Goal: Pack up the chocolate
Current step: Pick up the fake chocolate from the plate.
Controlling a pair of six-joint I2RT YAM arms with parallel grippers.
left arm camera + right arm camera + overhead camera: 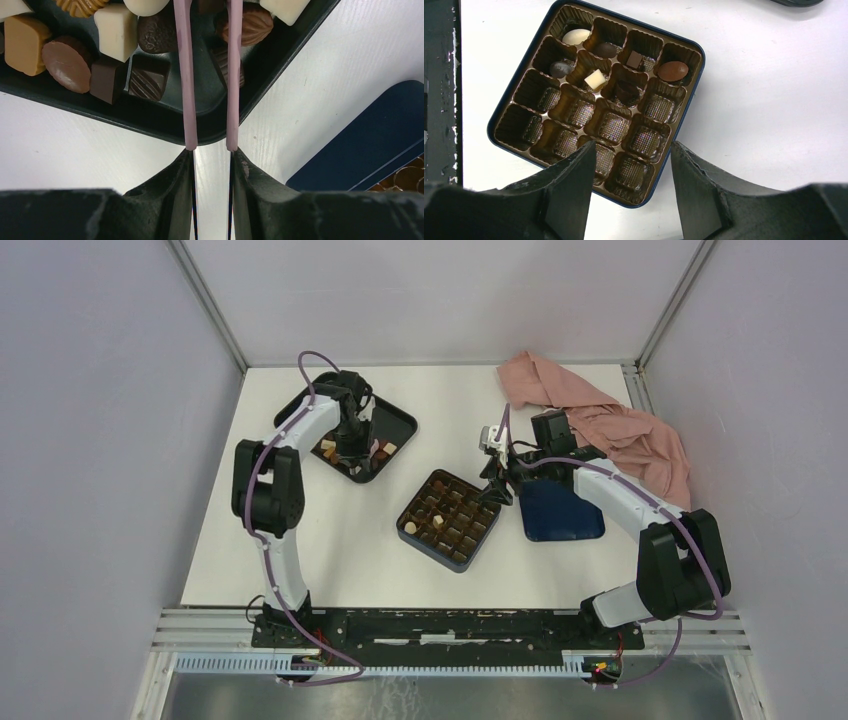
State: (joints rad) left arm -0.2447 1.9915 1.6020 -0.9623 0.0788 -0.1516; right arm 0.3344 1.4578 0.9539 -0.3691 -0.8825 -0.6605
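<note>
Finding: your left pincer [209, 60] is down in the black tray [150, 122], and it is the arm nearer the loose chocolate [116, 30]. Its pink fingers [186, 75] stand narrowly apart, with bare tray floor between them. Their tips run past the top edge of the wrist view, so you cannot tell whether they pinch a piece.

Most pieces lie to the left of the fingers. The dark ridged square [148, 80] is just beside the left finger. A ribbed oval [252, 25] lies just right of the right finger. The pieces are crowded and touching, so judge a neighbour likely to be nudged.

Your right pincer [632, 146] is spread wide and empty, hanging over the near edge of the box [614, 125]. A few pieces sit in the cells farthest from it, and the nearer cells are bare.

Obstacles: the tray's raised wall lies between the tray and the box. The blue lid [560, 512] and pink cloth [600, 420] lie beyond the box, well apart from the tray.
</note>
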